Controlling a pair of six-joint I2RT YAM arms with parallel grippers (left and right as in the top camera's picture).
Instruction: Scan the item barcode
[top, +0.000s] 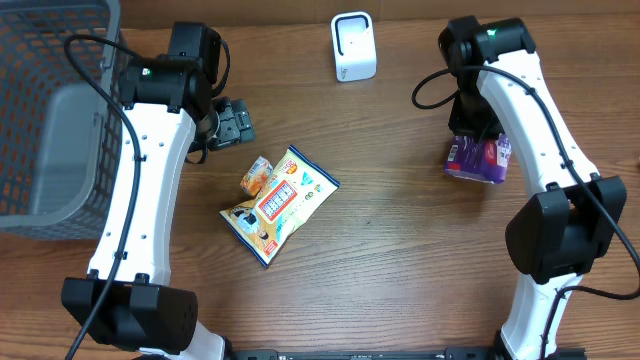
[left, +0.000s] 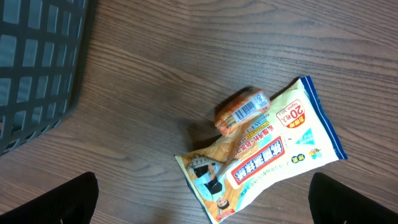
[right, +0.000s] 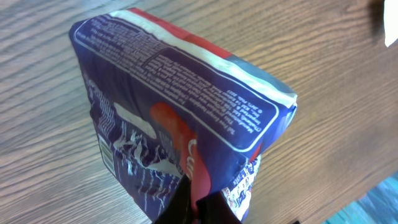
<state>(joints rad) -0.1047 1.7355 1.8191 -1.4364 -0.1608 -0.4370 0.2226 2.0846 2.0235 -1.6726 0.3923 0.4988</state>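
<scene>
The right fingers (right: 175, 208) are closed on a purple pack (top: 478, 158), pinching one crumpled end of its wrapper. In the right wrist view the pack's printed side faces the camera, with white text on its flat far end. The pack is at the right side of the counter (top: 400, 260), to the right of and nearer than the white scanner (top: 353, 47), which stands upright at the far edge in the middle. Whether the pack rests on the wood or hangs just above it cannot be told.

The left fingers (left: 65, 202) are spread wide open and hold nothing. They hang over the left half of the counter, just far-left of a yellow snack bag (top: 282, 203) lying flat near the middle. A small orange packet (top: 257, 175) lies against the bag's far-left edge, its barcode facing up. A gray mesh basket (top: 40, 60) sits at the far left.
</scene>
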